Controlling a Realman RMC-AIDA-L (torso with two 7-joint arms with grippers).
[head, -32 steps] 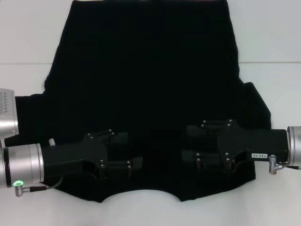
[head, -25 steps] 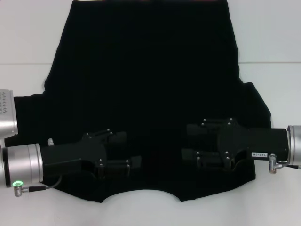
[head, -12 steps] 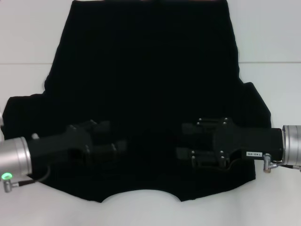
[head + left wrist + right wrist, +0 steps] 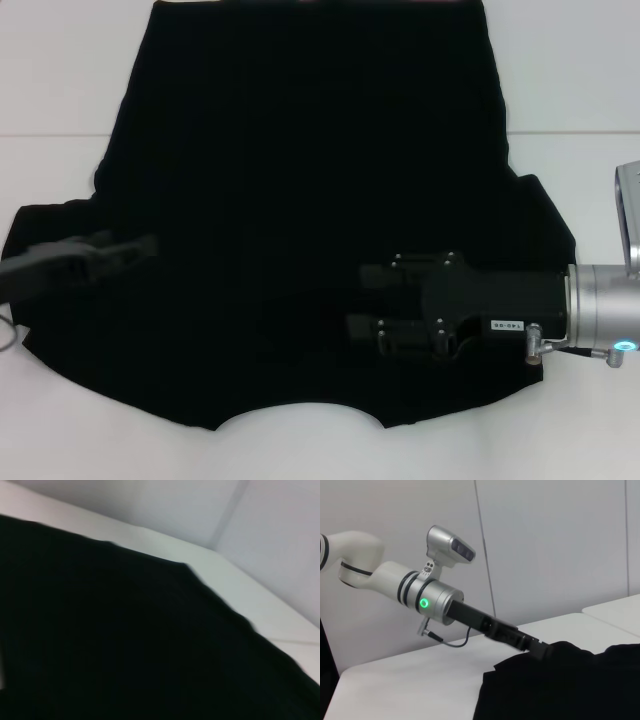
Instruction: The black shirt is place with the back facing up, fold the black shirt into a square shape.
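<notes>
I have the shirt (image 4: 310, 200) spread flat on the white table (image 4: 60, 80), filling most of the head view. Its long axis runs straight away from the robot: the curved neckline sits at the near edge, and the hem lies at the far edge of the view. The sleeves stretch out to either side at the near end, the right sleeve ending in a point, the left one broader and reaching almost to the side of the view.

The right gripper (image 4: 365, 300) hovers well above the shirt, on the right side of the neckline and a little beyond it, its body pointing across toward the shirt's middle. Its fingers are black against black cloth; they are apart and do not have any fabric.

The left gripper (image 4: 130, 248) is over the left sleeve, near the shirt's outer edge, well apart from the right one. In the right wrist view I see it (image 4: 540, 649) moving over the sleeve, but whether it pinches the cloth I cannot tell. The left wrist view shows only the shirt (image 4: 125, 645) and table.
</notes>
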